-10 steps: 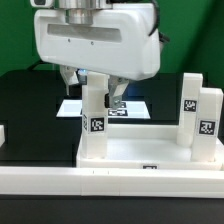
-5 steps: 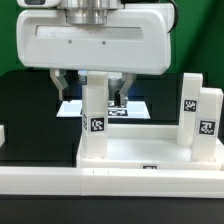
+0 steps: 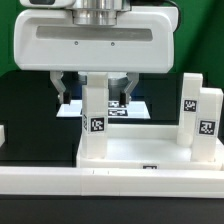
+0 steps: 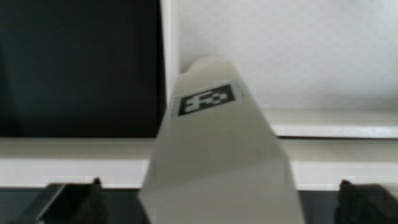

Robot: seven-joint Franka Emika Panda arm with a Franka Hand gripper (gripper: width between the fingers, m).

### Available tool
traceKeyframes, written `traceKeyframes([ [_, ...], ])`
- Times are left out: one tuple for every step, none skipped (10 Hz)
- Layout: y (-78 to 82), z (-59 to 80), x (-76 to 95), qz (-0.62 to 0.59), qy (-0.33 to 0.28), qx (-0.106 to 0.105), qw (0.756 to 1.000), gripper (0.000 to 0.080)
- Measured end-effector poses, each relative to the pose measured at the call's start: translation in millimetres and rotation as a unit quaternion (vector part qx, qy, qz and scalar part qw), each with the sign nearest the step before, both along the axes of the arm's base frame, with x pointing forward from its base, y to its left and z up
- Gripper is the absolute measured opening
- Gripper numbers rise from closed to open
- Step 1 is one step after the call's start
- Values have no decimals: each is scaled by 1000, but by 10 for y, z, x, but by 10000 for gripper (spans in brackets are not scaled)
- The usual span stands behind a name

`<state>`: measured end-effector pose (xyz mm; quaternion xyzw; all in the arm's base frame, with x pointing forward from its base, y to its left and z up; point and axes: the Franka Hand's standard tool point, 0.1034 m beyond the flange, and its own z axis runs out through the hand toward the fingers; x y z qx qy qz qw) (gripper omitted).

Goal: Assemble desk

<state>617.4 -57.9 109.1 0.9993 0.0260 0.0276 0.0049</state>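
A white leg (image 3: 94, 128) with a square tag stands upright at the corner of the white tabletop (image 3: 140, 152) on the exterior view's left. My gripper (image 3: 94, 96) hangs over it, open, one finger on each side of the leg's upper part with gaps showing. In the wrist view the leg (image 4: 217, 150) rises between the dark fingertips (image 4: 71, 200), clear of both pads, under my gripper (image 4: 217, 204). Two more tagged legs (image 3: 190, 108) (image 3: 208, 124) stand at the tabletop's end on the exterior view's right.
The marker board (image 3: 135, 108) lies flat on the black table behind the tabletop. A long white border bar (image 3: 110, 195) runs along the front. Another white piece (image 3: 3, 133) shows at the exterior view's left edge.
The gripper has turned nearly in place, and its fingers still straddle the upright leg evenly. The legs and tabletop have not moved.
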Motion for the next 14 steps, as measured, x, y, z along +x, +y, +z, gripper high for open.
traceKeyframes([
  [-14, -2, -4, 23, 1, -2, 1000, 649],
  [-23, -3, -6, 37, 1, -4, 999, 524],
  [-22, -6, -7, 32, 2, -4, 999, 386],
  [-22, -10, -9, 32, 2, -4, 999, 289],
  [-25, -12, -10, 31, 2, -4, 1000, 289],
  [-27, -13, -11, 20, 2, -3, 1000, 289],
  [-27, -13, -11, 20, 2, -3, 1000, 289],
  [-33, -11, -11, -7, 3, -1, 1000, 289],
  [-69, 5, -11, -72, 8, 6, 997, 289],
  [-86, 3, -10, -120, 7, 8, 993, 289],
  [-68, -14, -10, -174, 7, 10, 985, 291],
  [-56, -14, -6, -226, 6, 13, 974, 291],
  [-66, -15, -4, -267, 5, 20, 963, 291],
  [-70, -15, -3, -317, 5, 26, 948, 291],
])
